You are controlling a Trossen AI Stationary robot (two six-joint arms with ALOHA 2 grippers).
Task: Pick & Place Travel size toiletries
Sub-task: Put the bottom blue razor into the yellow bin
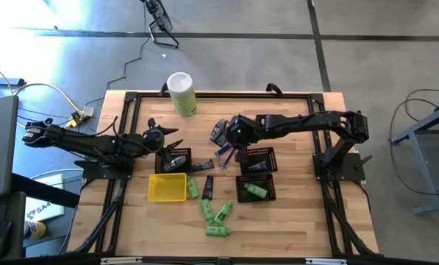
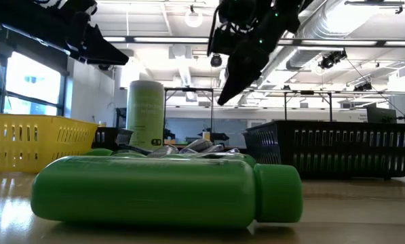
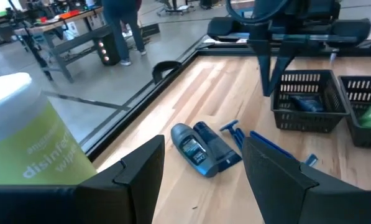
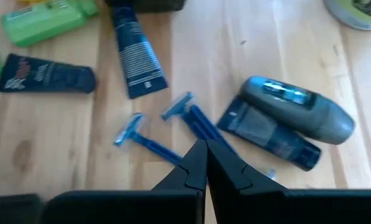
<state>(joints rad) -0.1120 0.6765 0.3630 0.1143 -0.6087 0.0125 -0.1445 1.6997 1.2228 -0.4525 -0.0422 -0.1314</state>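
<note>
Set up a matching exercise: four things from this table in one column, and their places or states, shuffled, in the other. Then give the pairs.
Things:
1. yellow tray
2. pale-green canister
3. right tool
4. blue razors

Places or states:
A. shut, hovering above the razors
B. lying loose on the wood beside a grey bottle
C. standing upright near the table's far edge
D. sitting next to the left black basket

Pairs: 1-D, 2-C, 3-A, 4-B
</note>
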